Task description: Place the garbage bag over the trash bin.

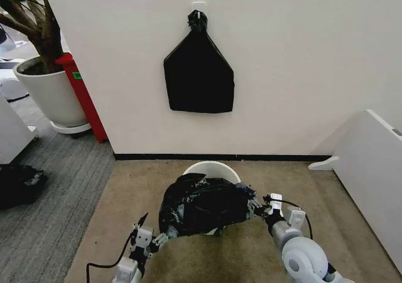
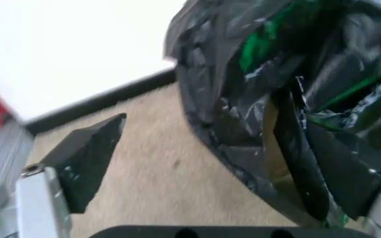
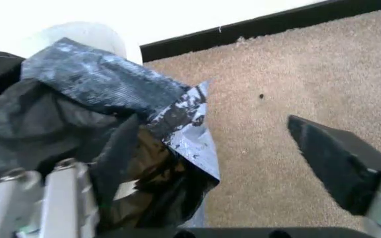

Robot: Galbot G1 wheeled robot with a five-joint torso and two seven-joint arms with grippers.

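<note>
Holding the crinkly black plastic garbage bag (image 1: pixel 202 205) spread between my left gripper (image 1: pixel 152 238) and right gripper (image 1: pixel 256 205), both wide-jawed with one finger inside its mouth, just over the near rim of the round cream-white plastic trash bin (image 1: pixel 212 169), not yet pulled over it.

Your left gripper (image 1: pixel 151 230) has silver metal links, black wedge-shaped fingertips (image 2: pixel 88 153) and a black cable trailing behind. Your right gripper (image 1: pixel 256 206) matches, with white tags; its arm ends in a rounded grey-white joint.
</note>
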